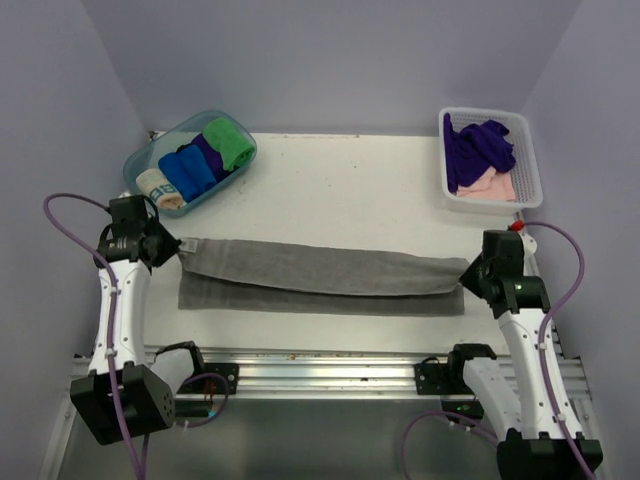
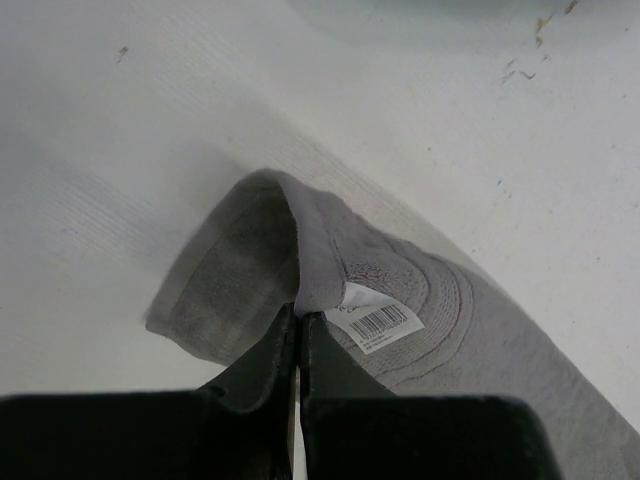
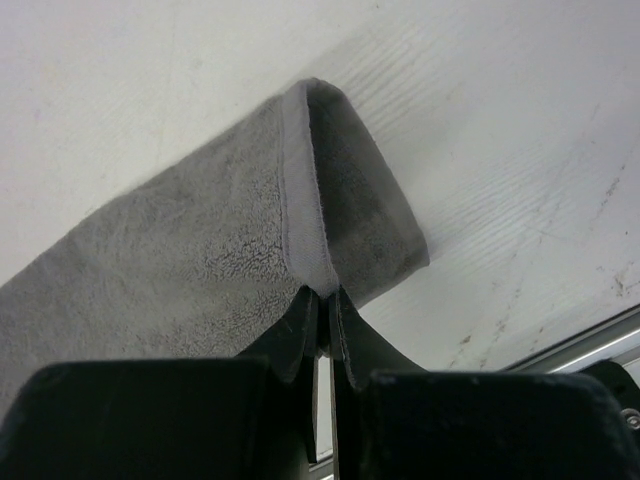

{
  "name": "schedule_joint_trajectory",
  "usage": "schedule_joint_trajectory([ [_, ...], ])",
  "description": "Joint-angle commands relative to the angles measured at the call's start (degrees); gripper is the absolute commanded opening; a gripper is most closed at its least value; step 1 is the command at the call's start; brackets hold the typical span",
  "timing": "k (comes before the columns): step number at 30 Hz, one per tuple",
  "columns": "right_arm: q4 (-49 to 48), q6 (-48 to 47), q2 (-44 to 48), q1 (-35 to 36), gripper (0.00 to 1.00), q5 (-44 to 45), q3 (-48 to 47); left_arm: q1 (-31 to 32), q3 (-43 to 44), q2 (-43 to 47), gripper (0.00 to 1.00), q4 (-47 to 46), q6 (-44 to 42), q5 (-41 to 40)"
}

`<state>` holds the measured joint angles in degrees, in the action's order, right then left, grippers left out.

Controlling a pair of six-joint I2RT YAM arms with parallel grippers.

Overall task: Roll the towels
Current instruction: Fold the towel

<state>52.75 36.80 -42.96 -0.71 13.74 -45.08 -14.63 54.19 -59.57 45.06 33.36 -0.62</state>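
Note:
The grey towel (image 1: 320, 277) lies stretched across the table, folded lengthwise, its upper layer lifted at both ends. My left gripper (image 1: 172, 247) is shut on its left end hem (image 2: 318, 275), beside a white barcode label (image 2: 380, 320). My right gripper (image 1: 467, 272) is shut on its right end hem (image 3: 305, 230). The dark purple towel (image 1: 478, 148) and the pale pink towel (image 1: 490, 185) lie crumpled in the white basket (image 1: 527, 150) at the back right.
A clear blue tub (image 1: 150, 153) at the back left holds rolled cloths: blue, purple, green and a pale one. A metal rail (image 1: 320, 370) runs along the near table edge between the arm bases.

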Motion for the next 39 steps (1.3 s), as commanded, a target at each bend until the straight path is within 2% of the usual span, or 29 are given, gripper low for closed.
schedule_joint_trajectory([
  [1,2.0,3.2,0.3,-0.2,0.0,-0.7,1.4,-0.8,-3.0,0.8,0.0,1.3,0.4,-1.0],
  [10,2.4,5.6,-0.5,-0.2,0.0,0.1,3.4,-0.9,-8.6,-1.3,0.0,-1.1,1.9,0.1],
  [19,4.5,6.3,0.9,-0.2,0.0,4.4,-0.8,-0.9,-4.2,-0.6,0.0,1.6,2.1,-1.7],
  [25,5.5,7.5,1.6,-0.2,0.0,3.9,0.2,-1.0,-3.7,0.7,0.0,4.1,2.7,-1.0],
  [34,6.0,9.3,2.3,-0.2,0.0,3.0,2.5,-0.9,-7.4,1.9,0.0,5.2,2.8,-1.4],
  [39,7.0,9.9,1.7,-0.1,0.0,5.5,2.2,-1.0,-8.6,1.9,0.0,4.9,3.0,-2.3],
])
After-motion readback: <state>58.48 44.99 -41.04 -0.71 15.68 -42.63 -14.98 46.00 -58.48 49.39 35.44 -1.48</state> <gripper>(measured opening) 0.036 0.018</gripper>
